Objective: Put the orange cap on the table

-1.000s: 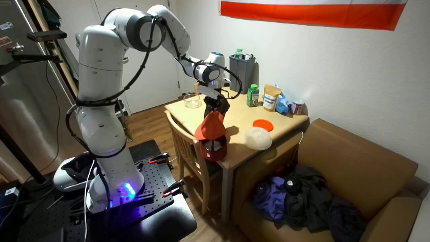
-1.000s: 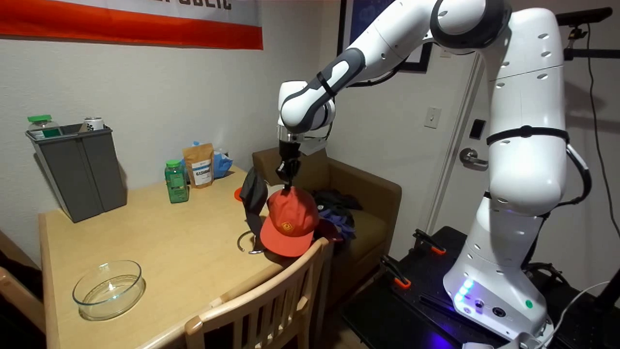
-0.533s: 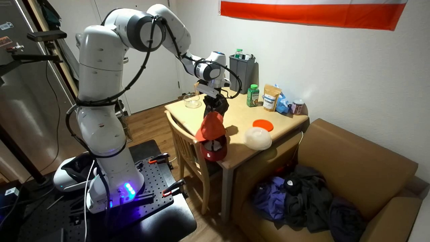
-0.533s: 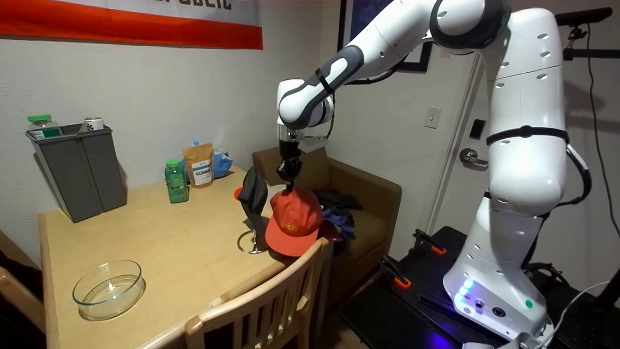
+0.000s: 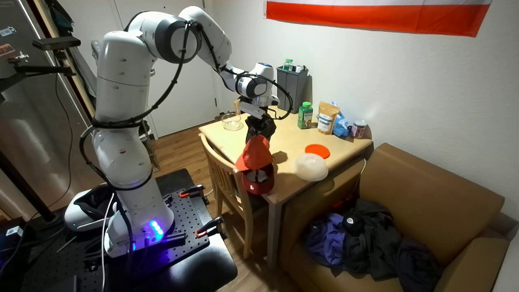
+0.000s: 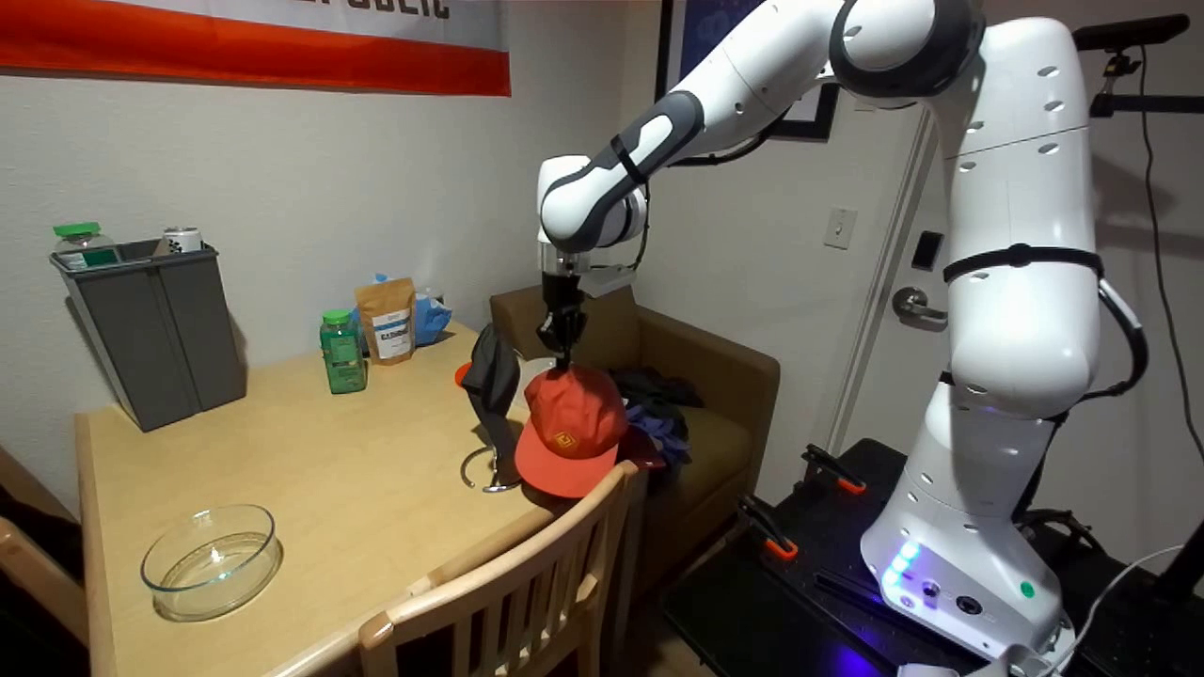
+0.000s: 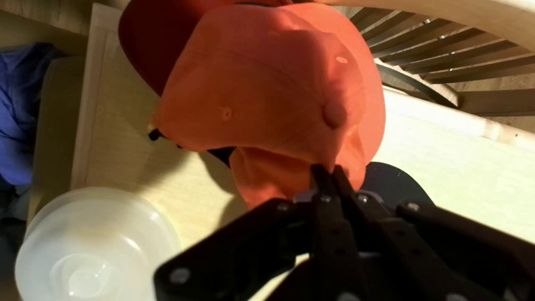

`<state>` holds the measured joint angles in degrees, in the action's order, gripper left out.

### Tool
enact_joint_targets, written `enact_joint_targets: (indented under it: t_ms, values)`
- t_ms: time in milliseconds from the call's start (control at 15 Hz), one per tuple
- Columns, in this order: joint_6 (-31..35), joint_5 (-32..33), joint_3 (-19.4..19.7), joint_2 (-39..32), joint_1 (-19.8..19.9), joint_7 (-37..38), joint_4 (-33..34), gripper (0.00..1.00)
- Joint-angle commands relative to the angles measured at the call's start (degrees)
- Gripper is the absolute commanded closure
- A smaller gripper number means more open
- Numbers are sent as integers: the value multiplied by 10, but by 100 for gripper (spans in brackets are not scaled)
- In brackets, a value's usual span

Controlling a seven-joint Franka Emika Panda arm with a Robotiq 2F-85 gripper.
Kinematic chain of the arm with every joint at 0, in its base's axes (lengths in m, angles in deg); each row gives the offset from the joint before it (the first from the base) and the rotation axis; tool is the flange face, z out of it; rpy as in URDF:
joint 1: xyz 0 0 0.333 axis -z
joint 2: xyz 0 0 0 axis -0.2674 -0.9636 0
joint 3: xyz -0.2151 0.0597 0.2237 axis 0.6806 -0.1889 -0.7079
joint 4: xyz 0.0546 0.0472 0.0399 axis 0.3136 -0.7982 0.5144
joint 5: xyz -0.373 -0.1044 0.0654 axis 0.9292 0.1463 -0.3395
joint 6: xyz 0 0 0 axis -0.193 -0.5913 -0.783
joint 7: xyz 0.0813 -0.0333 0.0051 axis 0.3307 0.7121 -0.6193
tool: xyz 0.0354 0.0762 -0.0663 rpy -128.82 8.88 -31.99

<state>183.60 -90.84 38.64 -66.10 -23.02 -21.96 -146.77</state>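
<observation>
In an exterior view, the orange cap (image 5: 256,152) is held over a dark red cap (image 5: 263,187) at the corner of the worktop (image 5: 290,138); whether the two touch, I cannot tell. In an exterior view, the orange cap's brim (image 6: 562,472) slopes down toward the slatted chair (image 6: 508,574). In the wrist view, the jaws pinch a fold of the cap's crown (image 7: 259,75), near a translucent bowl (image 7: 90,255).
</observation>
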Motion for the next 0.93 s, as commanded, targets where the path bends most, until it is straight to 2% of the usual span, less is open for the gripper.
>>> enact_joint_targets:
  t_ms: [0,533,867]
  values:
    - [-26,5,9,-26,6,4,43,99]
    - [-60,-4,23,-106,24,4,118,99]
    - [-46,1,24,-150,26,2,143,99]
